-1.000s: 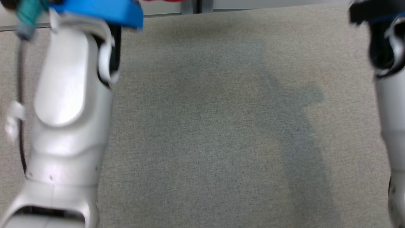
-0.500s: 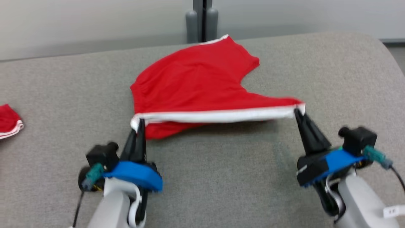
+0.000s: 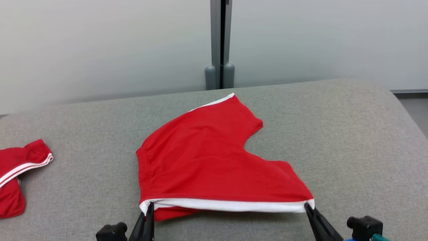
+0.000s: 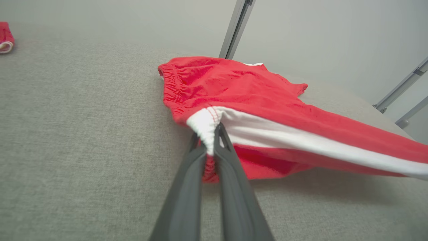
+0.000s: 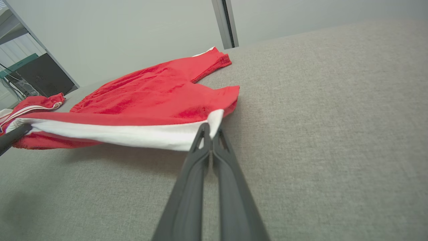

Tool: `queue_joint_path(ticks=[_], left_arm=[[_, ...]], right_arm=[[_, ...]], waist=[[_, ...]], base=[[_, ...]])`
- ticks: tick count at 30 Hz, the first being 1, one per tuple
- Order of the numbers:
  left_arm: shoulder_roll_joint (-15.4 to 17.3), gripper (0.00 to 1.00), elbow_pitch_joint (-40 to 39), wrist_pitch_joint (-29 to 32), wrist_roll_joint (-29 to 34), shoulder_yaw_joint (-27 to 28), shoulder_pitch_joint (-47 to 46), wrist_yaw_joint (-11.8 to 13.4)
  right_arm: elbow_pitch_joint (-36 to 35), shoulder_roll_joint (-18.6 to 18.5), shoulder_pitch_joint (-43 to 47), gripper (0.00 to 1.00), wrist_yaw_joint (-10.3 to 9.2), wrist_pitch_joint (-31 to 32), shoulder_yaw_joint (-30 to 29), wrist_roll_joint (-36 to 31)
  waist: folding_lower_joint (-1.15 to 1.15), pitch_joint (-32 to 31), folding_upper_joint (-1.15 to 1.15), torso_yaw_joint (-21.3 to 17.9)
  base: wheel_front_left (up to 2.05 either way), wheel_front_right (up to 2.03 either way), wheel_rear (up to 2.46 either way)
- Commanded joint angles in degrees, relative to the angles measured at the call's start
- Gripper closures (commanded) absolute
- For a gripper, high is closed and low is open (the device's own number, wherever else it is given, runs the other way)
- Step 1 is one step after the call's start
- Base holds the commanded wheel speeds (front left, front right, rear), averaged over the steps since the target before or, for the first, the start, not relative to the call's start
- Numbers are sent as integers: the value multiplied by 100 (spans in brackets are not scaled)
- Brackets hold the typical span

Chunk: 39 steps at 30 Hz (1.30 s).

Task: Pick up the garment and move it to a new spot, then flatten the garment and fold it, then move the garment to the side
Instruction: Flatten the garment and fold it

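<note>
The garment (image 3: pixel 207 160) is a pair of red shorts with a white band along its near edge, spread on the grey table (image 3: pixel 351 134). My left gripper (image 3: pixel 149 205) is shut on the band's left corner, and the left wrist view shows the garment (image 4: pixel 254 97) pinched in that gripper (image 4: pixel 211 134). At the band's right corner my right gripper (image 3: pixel 307 205) is shut; the right wrist view shows the same gripper (image 5: pixel 211 129) clamping the garment (image 5: pixel 150 97). The band hangs stretched between both grippers, just above the cloth surface.
A second red garment with white stripes (image 3: pixel 16 174) lies at the table's left edge. A pale wall with a grey post (image 3: pixel 220 43) stands behind the table. The table's right edge curves down near the floor (image 3: pixel 414 107).
The head camera has tilted up, so the whole picture has shifted down. The forearms have left the picture and the garment with both grippers has come into it. Both grips are unchanged.
</note>
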Motion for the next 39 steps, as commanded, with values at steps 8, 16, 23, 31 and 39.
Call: queue_joint_path(ticks=[8, 16, 23, 31, 39], left_arm=[[3, 100, -219, -17, 117, 129, 530, -95], [3, 100, -648, -18, 152, 168, 535, -79], [2, 100, -858, -17, -98, 56, -24, 85], [2, 100, -889, -17, -432, -305, -1049, 297], [2, 100, -797, -17, -887, -932, -2199, 746]], right_arm=[[-258, -86, 579, 100, 1, -31, 149, 95], [-599, -143, 469, 100, 0, -31, -77, 159], [-331, -105, -718, 100, 1, -31, -128, -59], [405, -226, -2311, 100, 1, -30, -97, -229], [1216, -538, -3822, 100, 1, -31, -21, -457]], waist=[[1, -298, 1, -201], [1, -203, 1, -69], [1, 159, 1, 116], [1, 882, 1, 539], [1, 1833, 1, 1070]], base=[[0, 0, 0], [0, 0, 0], [0, 0, 0], [0, 0, 0], [0, 0, 0]])
